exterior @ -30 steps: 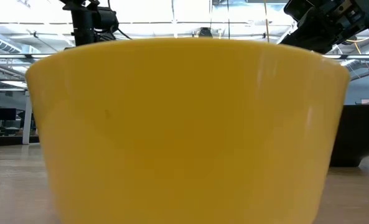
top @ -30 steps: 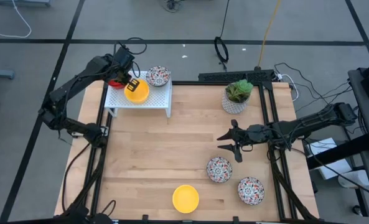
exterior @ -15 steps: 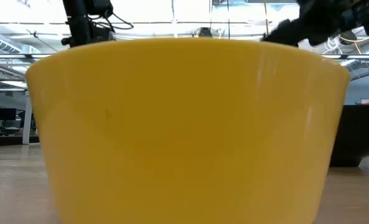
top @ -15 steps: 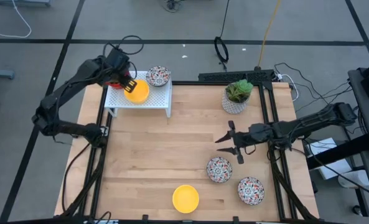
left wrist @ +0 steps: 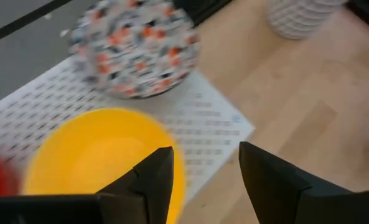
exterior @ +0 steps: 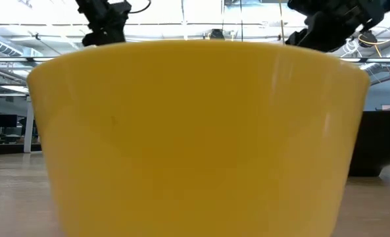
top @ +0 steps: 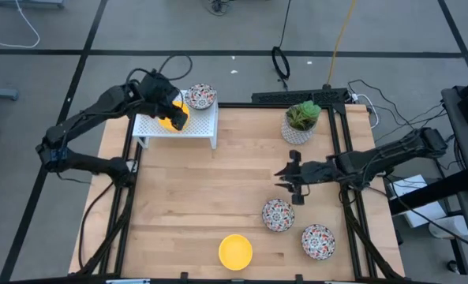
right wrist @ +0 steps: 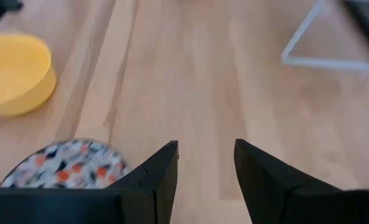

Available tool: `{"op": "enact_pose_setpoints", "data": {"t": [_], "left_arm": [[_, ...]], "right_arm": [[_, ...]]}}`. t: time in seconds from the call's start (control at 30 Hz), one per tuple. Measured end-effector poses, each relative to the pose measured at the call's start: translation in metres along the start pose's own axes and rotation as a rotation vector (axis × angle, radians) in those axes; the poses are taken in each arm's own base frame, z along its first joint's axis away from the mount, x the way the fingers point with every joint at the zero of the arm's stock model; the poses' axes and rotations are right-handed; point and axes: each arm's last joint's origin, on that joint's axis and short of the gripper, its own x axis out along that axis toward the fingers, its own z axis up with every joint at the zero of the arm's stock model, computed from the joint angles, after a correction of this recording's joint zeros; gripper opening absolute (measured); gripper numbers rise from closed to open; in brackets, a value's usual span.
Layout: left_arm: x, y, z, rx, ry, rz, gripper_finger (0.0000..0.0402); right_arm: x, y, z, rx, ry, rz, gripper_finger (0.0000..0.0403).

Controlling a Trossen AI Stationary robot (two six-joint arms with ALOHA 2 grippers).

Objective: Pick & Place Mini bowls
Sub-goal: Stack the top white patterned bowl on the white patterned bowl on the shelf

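Nearby, plant pot (top: 299, 125) beside rack (top: 188, 124).

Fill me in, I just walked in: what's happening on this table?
The robot is sorting mini bowls. The left gripper, open and empty, hovers over a yellow bowl on the white rack, beside a speckled bowl. The right gripper, also open, hangs high over the table near another speckled bowl. One more speckled bowl and a yellow bowl wait on the table.
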Motion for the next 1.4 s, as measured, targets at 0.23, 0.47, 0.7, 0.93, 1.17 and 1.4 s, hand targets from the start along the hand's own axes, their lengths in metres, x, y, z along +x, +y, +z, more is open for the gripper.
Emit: {"op": "enact_pose_setpoints", "data": {"t": [0.23,0.47,0.7,0.93,1.17,1.4], "left_arm": [[0.000,-0.028,-0.002,0.090,-0.039,-0.084,0.0186],[-0.002,-0.045,-0.008,0.140,-0.031,-0.136,0.0186],[-0.003,-0.058,-0.013,0.160,-0.018,-0.175,0.0186],[-0.005,-0.067,-0.018,0.194,-0.011,-0.202,0.0186],[-0.007,-0.073,-0.021,0.221,-0.028,-0.166,0.0186],[-0.008,-0.079,-0.025,0.244,-0.027,-0.177,0.0186]], "right_arm": [[0.012,0.031,-0.004,0.056,0.225,0.137,0.0144],[0.029,0.042,-0.012,0.045,0.294,0.128,0.0144],[0.052,0.036,-0.021,0.061,0.368,0.082,0.0144],[0.072,0.033,-0.029,0.110,0.451,0.167,0.0144],[0.090,0.036,-0.033,0.096,0.460,0.244,0.0137],[0.092,0.033,-0.033,0.072,0.459,0.274,0.0027]]}}
